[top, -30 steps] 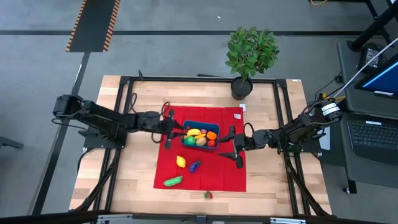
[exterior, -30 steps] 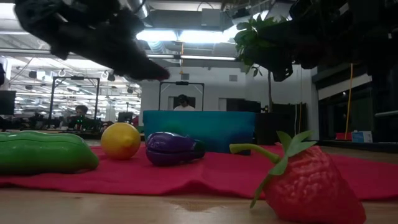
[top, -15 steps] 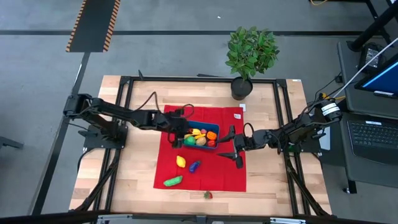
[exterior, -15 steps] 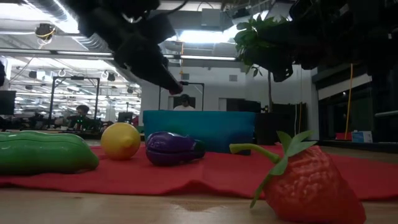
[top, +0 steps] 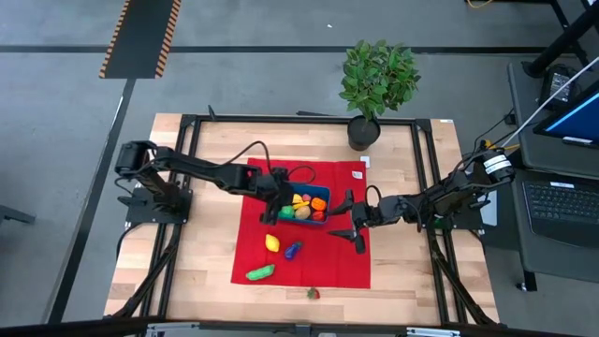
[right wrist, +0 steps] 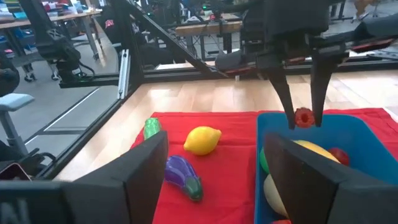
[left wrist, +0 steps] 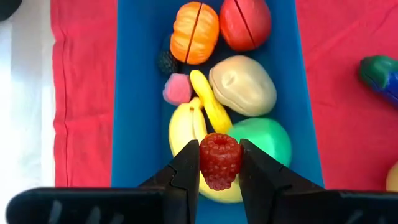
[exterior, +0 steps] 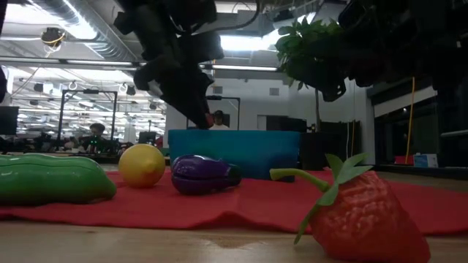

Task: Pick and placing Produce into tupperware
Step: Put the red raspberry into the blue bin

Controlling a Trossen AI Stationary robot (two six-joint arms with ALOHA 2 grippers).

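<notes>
Left wrist view shows my left gripper (left wrist: 219, 163) pinching a small bumpy red plastic raspberry (left wrist: 219, 160) between its two dark fingers (left wrist: 188, 169), hanging just above the shallow dark teal-blue rectangular plastic tupperware (left wrist: 130, 93). Inside the tupperware lie an orange plastic pumpkin (left wrist: 194, 32), a red plastic tomato-like piece (left wrist: 245, 23), a beige plastic potato (left wrist: 242, 86), a yellow plastic banana (left wrist: 189, 124), a round green plastic piece (left wrist: 264, 138), a small pink piece (left wrist: 178, 89) and a dark berry (left wrist: 166, 62). The tupperware rests on a large red cloth (top: 318, 257) spread over the wooden table (top: 197, 271). On the cloth in front of the tupperware lie a yellow plastic lemon (top: 271, 243), a purple plastic eggplant (top: 293, 249) and a green plastic cucumber-like piece (top: 260, 272); a red plastic strawberry (top: 313, 293) sits on the table just off the cloth's front edge. My right gripper (top: 355, 222) waits just beside the tupperware's right end, its fingers spread and holding nothing.
</notes>
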